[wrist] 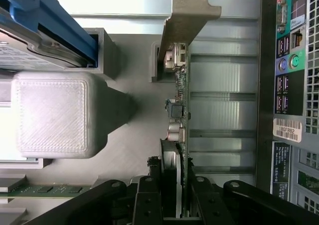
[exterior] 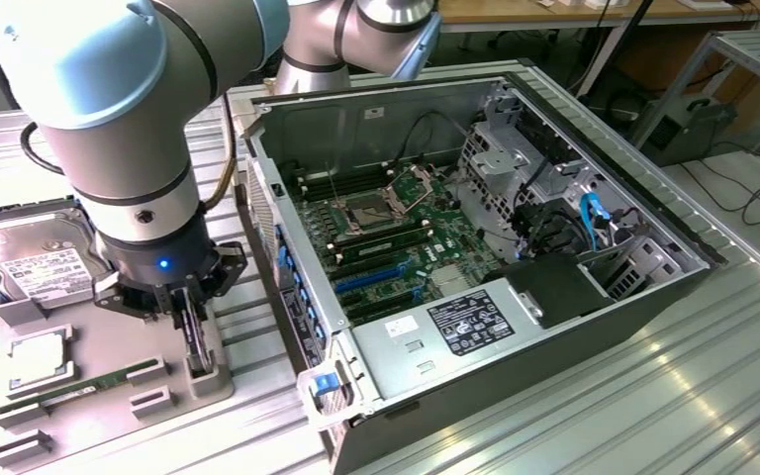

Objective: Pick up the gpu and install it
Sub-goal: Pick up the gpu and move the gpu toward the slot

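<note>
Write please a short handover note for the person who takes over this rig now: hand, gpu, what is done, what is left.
Hand: shut on the gpu, gripping its two faces.
Gpu: stands on edge at its grey holder on the tray, beside the open case, towards the exterior view's left.
Done: gpu grasped.
Left: gpu is not yet in the case.

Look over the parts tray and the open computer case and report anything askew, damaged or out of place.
Nothing stands out. The gpu stands on edge in its slot on the tray, the gripper closed squarely on it; hard drive and memory stick lie in their holders; the case looks undamaged.
</note>
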Motion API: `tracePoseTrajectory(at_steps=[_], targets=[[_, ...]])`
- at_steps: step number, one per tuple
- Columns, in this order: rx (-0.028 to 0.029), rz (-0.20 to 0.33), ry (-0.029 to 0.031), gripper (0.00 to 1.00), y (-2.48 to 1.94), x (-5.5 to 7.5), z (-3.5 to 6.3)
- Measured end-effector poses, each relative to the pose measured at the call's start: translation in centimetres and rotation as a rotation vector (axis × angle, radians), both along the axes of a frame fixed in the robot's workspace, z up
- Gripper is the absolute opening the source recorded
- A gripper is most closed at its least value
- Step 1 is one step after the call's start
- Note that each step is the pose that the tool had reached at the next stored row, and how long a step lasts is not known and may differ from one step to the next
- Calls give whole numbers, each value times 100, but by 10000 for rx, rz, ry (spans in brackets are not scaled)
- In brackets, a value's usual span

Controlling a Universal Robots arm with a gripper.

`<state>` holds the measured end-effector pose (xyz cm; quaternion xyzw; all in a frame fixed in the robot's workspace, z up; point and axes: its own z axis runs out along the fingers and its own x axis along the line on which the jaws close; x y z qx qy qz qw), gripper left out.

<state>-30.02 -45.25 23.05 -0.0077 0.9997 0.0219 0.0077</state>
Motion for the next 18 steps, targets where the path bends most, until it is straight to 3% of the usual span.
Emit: tracePoseTrajectory(at_steps=[18], targets=[[0,0,7,28,0,0,268]])
